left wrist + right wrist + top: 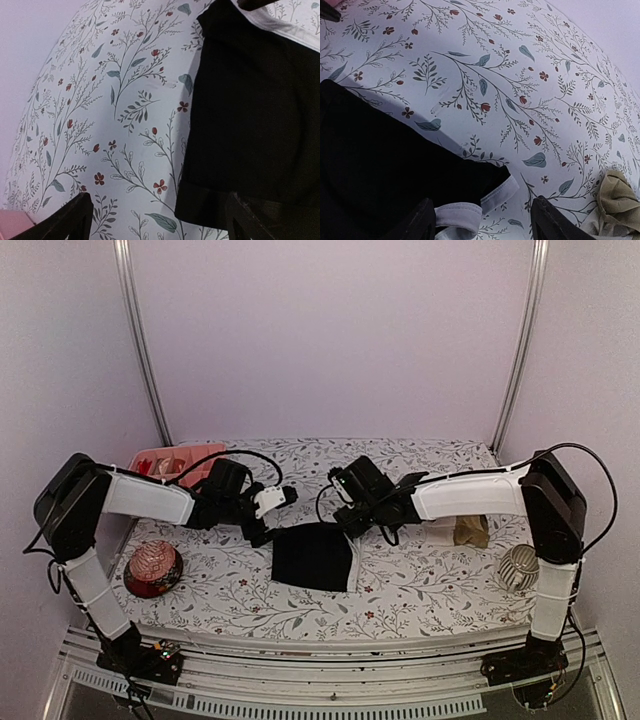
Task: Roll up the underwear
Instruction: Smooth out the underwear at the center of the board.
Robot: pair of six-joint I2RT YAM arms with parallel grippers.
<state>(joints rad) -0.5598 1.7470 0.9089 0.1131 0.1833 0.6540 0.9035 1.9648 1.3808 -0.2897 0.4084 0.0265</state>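
Between the two grippers, on the flower-printed table [420,580], the black underwear [313,556] is laid flat as a rough square, with no roll formed in it. At most a narrow turned hem is seen along the edge nearest the left jaws. Outside the right jaws, well apart from the black piece, the tan underwear [615,200] is left crumpled in a loose heap and unrolled. The left gripper [160,220] is held low with its jaws spread wide and empty: one finger is over bare table, the other over the black cloth's border. The right gripper [480,222] is likewise shown with jaws parted and nothing clamped. The white trim [495,192] at the garment's corner is seen in the gap between them; whether the fingers touch it cannot be told. Progress is judged as early: flattening of the first garment appears done, while its rolling and all handling of the second garment remain.
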